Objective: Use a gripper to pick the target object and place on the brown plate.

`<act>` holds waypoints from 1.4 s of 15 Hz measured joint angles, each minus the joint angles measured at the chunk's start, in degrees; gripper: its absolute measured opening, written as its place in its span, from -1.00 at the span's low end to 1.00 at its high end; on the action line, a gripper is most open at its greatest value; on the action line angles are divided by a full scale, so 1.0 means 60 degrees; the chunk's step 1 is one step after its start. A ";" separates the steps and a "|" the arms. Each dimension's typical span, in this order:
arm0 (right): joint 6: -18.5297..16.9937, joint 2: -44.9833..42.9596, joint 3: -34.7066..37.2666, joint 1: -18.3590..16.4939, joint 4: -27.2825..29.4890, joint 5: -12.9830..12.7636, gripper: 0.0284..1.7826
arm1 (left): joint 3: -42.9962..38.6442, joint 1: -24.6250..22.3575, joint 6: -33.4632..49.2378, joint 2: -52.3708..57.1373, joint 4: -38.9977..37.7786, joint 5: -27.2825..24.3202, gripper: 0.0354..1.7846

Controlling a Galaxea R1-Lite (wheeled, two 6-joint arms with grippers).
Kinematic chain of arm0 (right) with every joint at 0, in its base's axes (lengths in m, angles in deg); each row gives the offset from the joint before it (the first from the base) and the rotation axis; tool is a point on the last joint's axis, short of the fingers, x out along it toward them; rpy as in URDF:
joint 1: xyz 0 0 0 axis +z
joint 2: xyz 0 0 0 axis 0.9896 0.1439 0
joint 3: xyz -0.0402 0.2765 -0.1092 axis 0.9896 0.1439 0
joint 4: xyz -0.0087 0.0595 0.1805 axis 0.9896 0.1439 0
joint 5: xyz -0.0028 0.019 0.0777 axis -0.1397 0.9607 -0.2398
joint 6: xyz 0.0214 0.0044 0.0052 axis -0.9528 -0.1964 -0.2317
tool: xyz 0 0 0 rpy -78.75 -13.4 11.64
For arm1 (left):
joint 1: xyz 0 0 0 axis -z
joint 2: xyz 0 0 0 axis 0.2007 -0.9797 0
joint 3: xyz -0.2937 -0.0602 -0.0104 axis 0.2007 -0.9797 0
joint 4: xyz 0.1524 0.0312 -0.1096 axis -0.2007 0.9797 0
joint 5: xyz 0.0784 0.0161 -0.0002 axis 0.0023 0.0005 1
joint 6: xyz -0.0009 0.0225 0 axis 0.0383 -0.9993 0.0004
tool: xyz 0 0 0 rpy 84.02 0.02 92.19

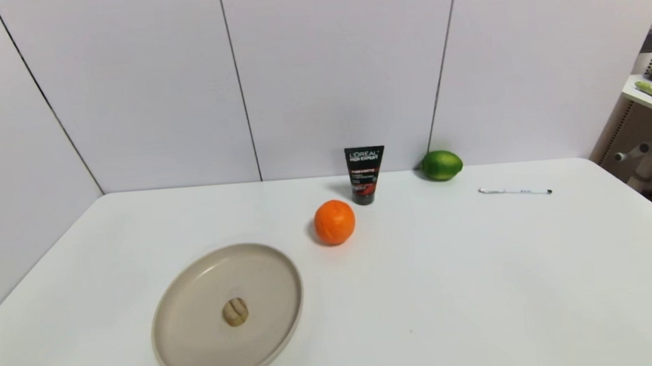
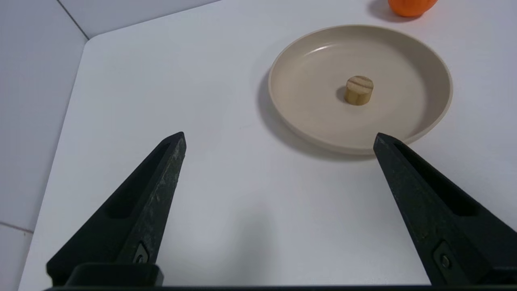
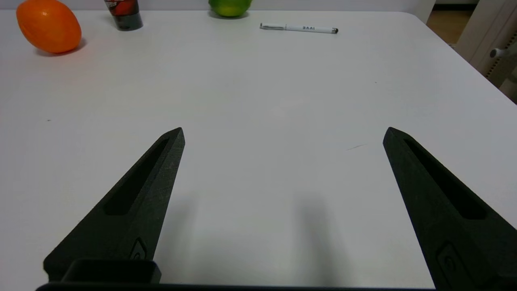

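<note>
- The target object point(image 1: 235, 311), a small tan wooden knob with a darker groove across its top, sits on the brown plate point(image 1: 182, 310), close to the plate's middle and touching nothing else.
- The brown plate lies on the white table point(image 1: 485, 287), at about 8 o'clock from the table's centre in the head view.
- The left gripper point(image 2: 280, 139) hangs over bare table near the plate, fingers spread wide and empty; the knob is well apart from both fingertips.
- The right gripper point(image 3: 284, 131) hovers over bare table too, fingers spread wide with nothing between them.
- An orange point(image 1: 334, 222) rests at about 1 o'clock from the plate, just off its rim.
- A black tube point(image 1: 365, 174) stands upright at 1 o'clock from the orange, close beside it.
- A green lime point(image 1: 441, 165) sits at the table's far edge, at 3 o'clock from the tube.
- A white pen point(image 1: 514, 191) lies flat at about 4 o'clock from the lime.
</note>
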 joint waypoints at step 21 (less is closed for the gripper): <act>-0.0004 0.0000 0.0000 0.0000 0.0000 -0.0004 0.90 | -0.3385 -0.0012 0.1400 0.3779 -0.1130 0.1526 0.89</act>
